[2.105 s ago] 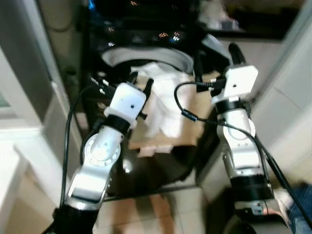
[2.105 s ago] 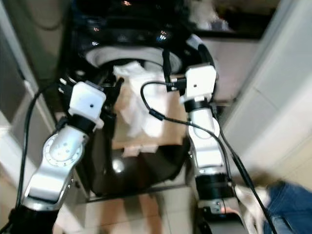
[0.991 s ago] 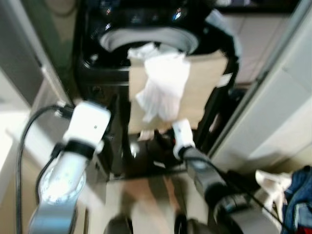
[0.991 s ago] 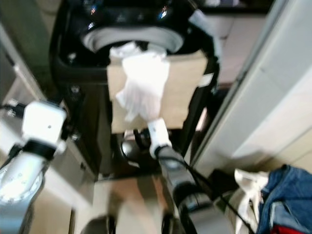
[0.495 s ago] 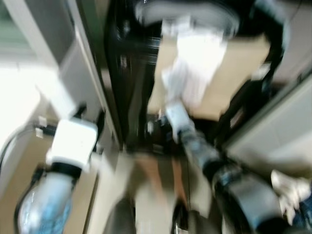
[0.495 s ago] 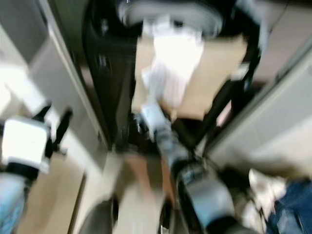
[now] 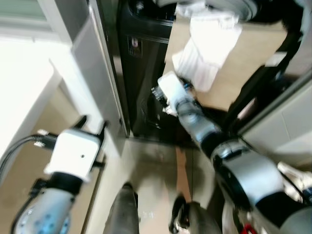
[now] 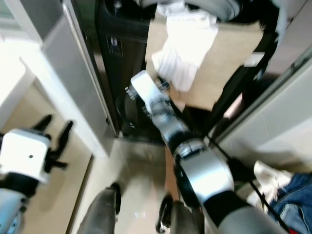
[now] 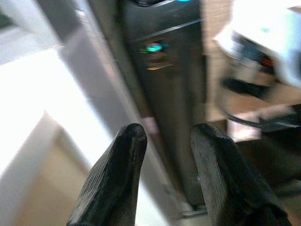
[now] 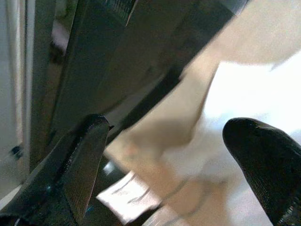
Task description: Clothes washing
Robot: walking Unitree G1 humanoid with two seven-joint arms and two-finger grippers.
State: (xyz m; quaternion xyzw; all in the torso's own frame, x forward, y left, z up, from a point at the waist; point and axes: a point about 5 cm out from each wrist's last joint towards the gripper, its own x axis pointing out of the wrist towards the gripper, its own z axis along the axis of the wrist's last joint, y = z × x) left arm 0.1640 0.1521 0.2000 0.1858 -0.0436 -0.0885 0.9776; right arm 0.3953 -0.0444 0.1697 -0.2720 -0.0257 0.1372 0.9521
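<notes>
Since earlier, our right gripper [image 7: 163, 92] dropped below the white cloth [image 7: 207, 46], which hangs from the washer [image 7: 146, 58] drum over a tan sheet [image 7: 243, 63]. Left gripper [image 7: 92, 124] hangs aside. Left wrist: fingers [image 9: 124, 165] apart, empty. Right wrist: fingers [image 10: 70, 165] wide, empty, near cloth.

washer front [image 7: 146, 73]: glossy black, reflective | hanging cloth [image 7: 209, 46]: white, soft, ribbed knit look | panel under cloth [image 7: 253, 63]: matt tan, like cardboard | right arm shell [image 7: 248, 170]: smooth silver metal sheen | left claw fingers [image 9: 117, 183]: matt black, finely textured | floor [image 7: 151, 165]: pale, slightly shiny tile
</notes>
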